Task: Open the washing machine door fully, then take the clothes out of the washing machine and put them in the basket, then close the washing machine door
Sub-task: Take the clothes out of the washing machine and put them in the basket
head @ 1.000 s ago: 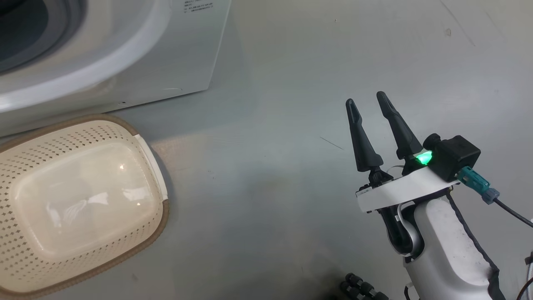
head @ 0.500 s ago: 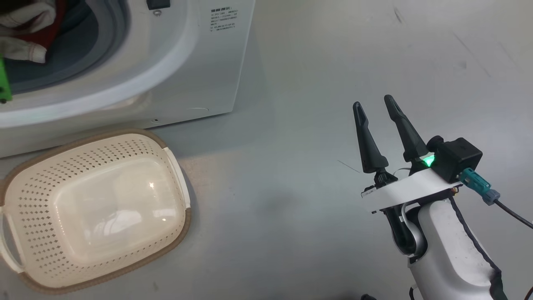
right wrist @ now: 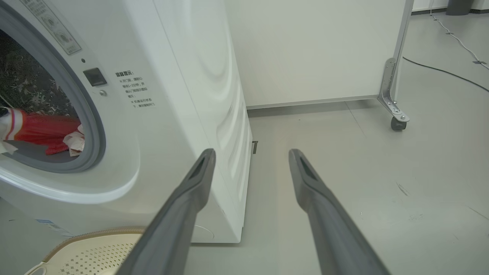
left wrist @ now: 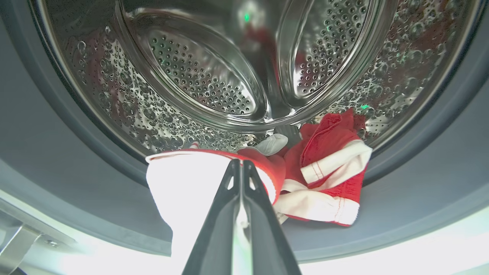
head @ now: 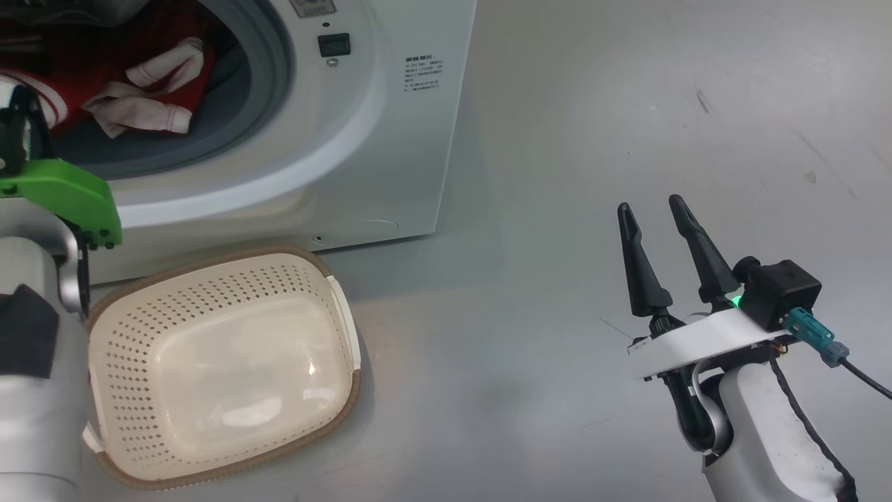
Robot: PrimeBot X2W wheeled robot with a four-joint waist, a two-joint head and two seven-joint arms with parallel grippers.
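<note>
1 printed notice [right wrist: 135,89] on washing machine [right wrist: 183,76]; writing unreadable.

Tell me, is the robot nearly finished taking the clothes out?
Not nearly. Done: the washing machine stands open. In hand: the left fingers are shut on the white part of the red clothes at its mouth. Left to do: the basket is empty, so the clothes must go in, then the door must close. The right fingers hang open above the floor.
</note>
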